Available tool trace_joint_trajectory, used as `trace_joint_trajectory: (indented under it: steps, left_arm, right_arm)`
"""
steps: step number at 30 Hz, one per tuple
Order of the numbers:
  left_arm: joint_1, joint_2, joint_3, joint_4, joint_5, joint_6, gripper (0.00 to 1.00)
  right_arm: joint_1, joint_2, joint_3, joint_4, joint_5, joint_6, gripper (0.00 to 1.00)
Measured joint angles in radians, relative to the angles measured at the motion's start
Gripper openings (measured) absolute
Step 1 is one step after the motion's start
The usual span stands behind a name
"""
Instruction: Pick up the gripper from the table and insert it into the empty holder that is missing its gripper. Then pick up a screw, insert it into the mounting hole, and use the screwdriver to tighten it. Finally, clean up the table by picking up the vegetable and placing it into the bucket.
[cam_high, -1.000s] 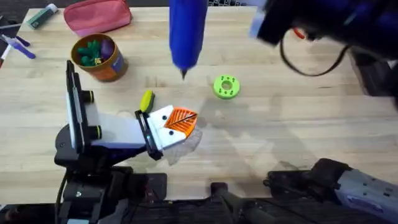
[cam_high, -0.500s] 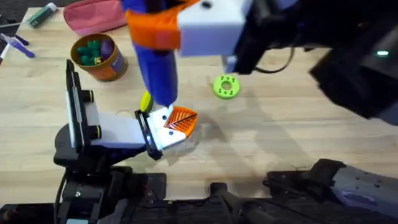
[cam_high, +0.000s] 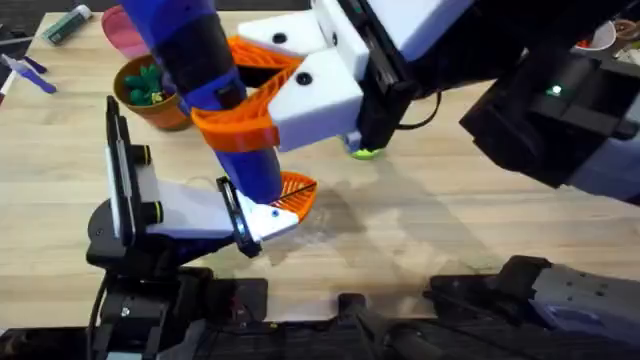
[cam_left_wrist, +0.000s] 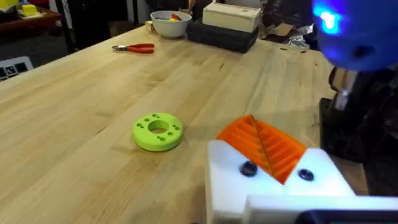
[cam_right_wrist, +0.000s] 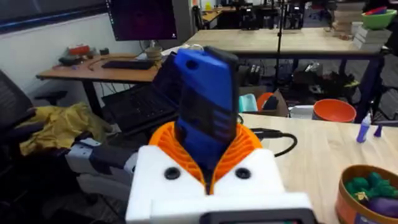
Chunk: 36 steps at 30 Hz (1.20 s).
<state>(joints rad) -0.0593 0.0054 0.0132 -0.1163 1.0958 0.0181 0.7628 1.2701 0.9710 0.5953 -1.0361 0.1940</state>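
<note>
Orange-padded, your right gripper (cam_high: 262, 95) clamps the blue screwdriver (cam_high: 215, 80), its lower end down at the white holder (cam_high: 262, 215) and orange pad (cam_high: 296, 192) of your closed left gripper, near the bucket (cam_high: 150, 90).

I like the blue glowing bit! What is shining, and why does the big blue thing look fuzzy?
Left wrist view: a blue light glows on the blurred screwdriver, close to the lens. Overhead view: the screwdriver and right gripper sit high under the camera, so they look large and soft; a green light glows on the arm.
</note>
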Motion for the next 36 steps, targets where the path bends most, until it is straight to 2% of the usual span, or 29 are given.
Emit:
trace_joint_trajectory:
  steps: [12, 36]
  left_arm:
    - [0.000, 0.000, 0.000, 0.000, 0.000, 0.000, 0.008]
    - [0.000, 0.000, 0.000, 0.000, 0.000, 0.000, 0.008]
  right_arm:
    - [0.000, 0.064, 0.000, 0.042, -0.046, -0.079, 0.024]
    - [0.000, 0.084, 0.000, 0.078, -0.062, -0.166, 0.024]
